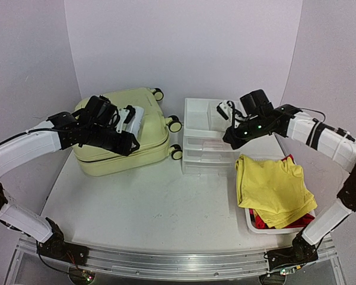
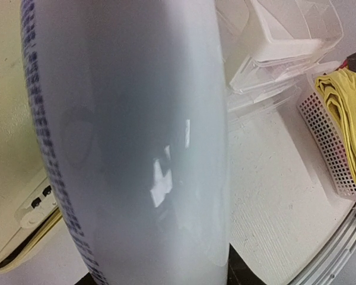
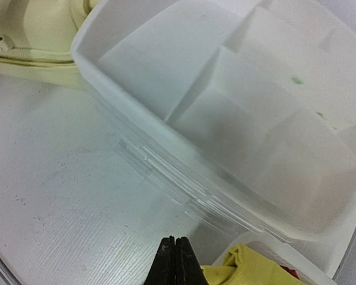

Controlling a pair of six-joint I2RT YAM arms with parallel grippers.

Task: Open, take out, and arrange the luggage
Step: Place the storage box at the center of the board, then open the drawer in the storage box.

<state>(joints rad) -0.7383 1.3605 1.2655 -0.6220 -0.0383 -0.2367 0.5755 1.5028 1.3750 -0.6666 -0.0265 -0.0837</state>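
Pale-green luggage (image 1: pixel 121 157) lies left of centre in the top view. Over it the left gripper (image 1: pixel 126 129), its arm bent, pinches a white object (image 1: pixel 132 120), which a loose hold could drop. Left wrist view: that object fills the frame, fingertips showing at the bottom edge. Right wrist view: the right gripper (image 3: pixel 175 252), jaws closed empty, hangs beside the organizer (image 3: pixel 225 119) and could knock it.

A glossy white object (image 2: pixel 142 148) fills the view, luggage (image 2: pixel 12 119) left, mesh basket (image 2: pixel 326 142) right.
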